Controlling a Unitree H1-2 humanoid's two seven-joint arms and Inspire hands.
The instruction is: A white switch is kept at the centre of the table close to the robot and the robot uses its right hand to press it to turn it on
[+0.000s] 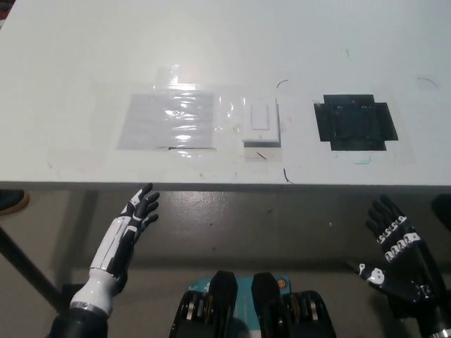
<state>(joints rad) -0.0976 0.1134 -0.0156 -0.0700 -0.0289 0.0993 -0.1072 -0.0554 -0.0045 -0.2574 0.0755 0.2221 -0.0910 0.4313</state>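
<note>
- White switch (pixel 260 122) sits flat on the table (pixel 84 56), near its front edge.
- Clear plastic sheet (pixel 168 120) lies just left of it; black tape patch (pixel 355 122) to the right.
- Right hand (pixel 396 248) hangs below the table edge, fingers spread, touching nothing.
- Left hand (pixel 130 229) rests low, fingers apart.

Shiny clear tape patch (pixel 168 120) and black tape patch (pixel 355 122) on white table (pixel 84 56).
</note>
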